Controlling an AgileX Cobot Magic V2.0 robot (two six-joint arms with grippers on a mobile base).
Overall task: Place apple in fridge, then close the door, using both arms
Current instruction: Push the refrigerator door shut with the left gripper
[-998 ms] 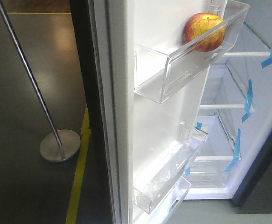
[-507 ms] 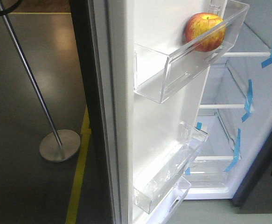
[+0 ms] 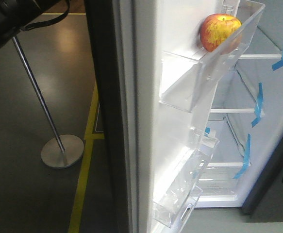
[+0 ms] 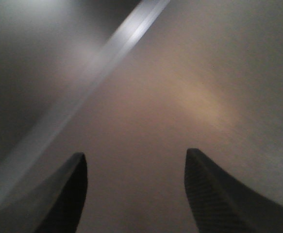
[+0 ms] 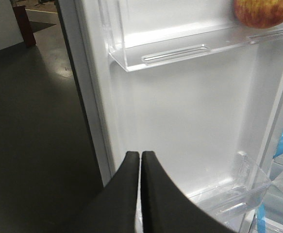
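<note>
the small red-and-yellow apple (image 3: 220,31) sits at the far end of the upper clear plastic bin (image 3: 199,77), on the white inner lining of the tall grey fridge door (image 3: 146,121). to its right is the open white fridge (image 3: 272,145) with blue tape strips (image 3: 258,104) on its shelf edges. over the last second the door has swung right toward the cabinet, so its bins show at a narrower angle, and the apple has kept its spot. the black left arm (image 3: 10,19) has come into view at upper left, above the steel floor stand (image 3: 37,97). the left gripper (image 4: 134,158) is spread wide and empty before a blurred grey surface, likely the door's outer face. the right gripper (image 5: 141,154) is pinched together on nothing, off to the right, well away from the door lining. placing looks done, and the closing push appears under way with the door still well ajar.
</note>
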